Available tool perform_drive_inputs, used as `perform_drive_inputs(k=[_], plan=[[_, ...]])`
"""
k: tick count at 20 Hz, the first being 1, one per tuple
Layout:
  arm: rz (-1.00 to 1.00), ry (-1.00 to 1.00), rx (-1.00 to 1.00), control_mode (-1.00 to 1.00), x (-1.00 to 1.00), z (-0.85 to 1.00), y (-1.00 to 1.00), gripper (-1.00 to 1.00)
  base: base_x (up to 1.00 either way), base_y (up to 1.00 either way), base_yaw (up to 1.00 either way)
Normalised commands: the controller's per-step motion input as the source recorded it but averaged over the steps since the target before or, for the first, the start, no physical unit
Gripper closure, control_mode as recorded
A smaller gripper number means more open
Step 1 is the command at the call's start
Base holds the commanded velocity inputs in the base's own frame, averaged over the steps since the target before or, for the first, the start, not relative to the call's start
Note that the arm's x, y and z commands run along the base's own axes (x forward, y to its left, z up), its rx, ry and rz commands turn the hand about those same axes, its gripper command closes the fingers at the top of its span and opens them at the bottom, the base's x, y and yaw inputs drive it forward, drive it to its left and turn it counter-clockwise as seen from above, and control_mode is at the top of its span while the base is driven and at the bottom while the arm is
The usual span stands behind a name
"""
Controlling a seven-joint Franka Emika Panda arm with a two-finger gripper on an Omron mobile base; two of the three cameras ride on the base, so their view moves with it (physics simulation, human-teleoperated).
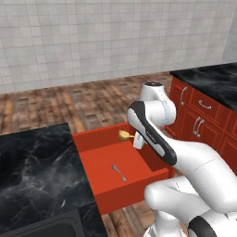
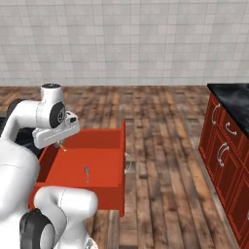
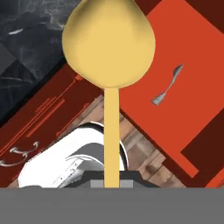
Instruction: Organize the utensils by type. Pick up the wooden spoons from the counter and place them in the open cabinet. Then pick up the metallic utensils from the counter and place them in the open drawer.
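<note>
jaws clenched on gold-tinted spoon (image 3: 109, 48) handle | spoon held above open red drawer (image 1: 99, 139), over its back edge | silver-grey spoon (image 1: 118, 171) lying on drawer floor | black marble bench (image 1: 37, 176) beside drawer

My hand over the open drawer, spoon in it.

I hold the gold-tinted, oval-bowled metal spoon (image 3: 109, 48) by its handle, pinched in my gripper (image 1: 137, 141) above the wide shallow red box drawer (image 1: 104, 136). A small shiny silver-grey metal spoon (image 1: 119, 171) lies on the drawer floor. The black marble counter slab (image 1: 37, 176) sits left of the drawer; another black counter (image 1: 213, 81) stands far right.
</note>
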Motion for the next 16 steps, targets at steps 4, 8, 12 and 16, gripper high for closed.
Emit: perform_drive_inputs(k=[4, 8, 12, 16], plan=[[-0.24, -0.04, 0.0, -1.0, 0.48, -0.64, 0.03, 1.0, 0.0, 0.0, 0.0], [-0.27, -0.06, 0.0, -1.0, 0.43, -0.61, 0.0, 1.0, 0.0, 0.0, 0.0], [-0.25, -0.09, 0.0, -1.0, 0.41, -0.59, 0.0, 1.0, 0.0, 0.0, 0.0], [-0.23, -0.17, -0.01, -1.0, 0.39, -0.6, 0.0, 1.0, 0.0, 0.0, 0.0]])
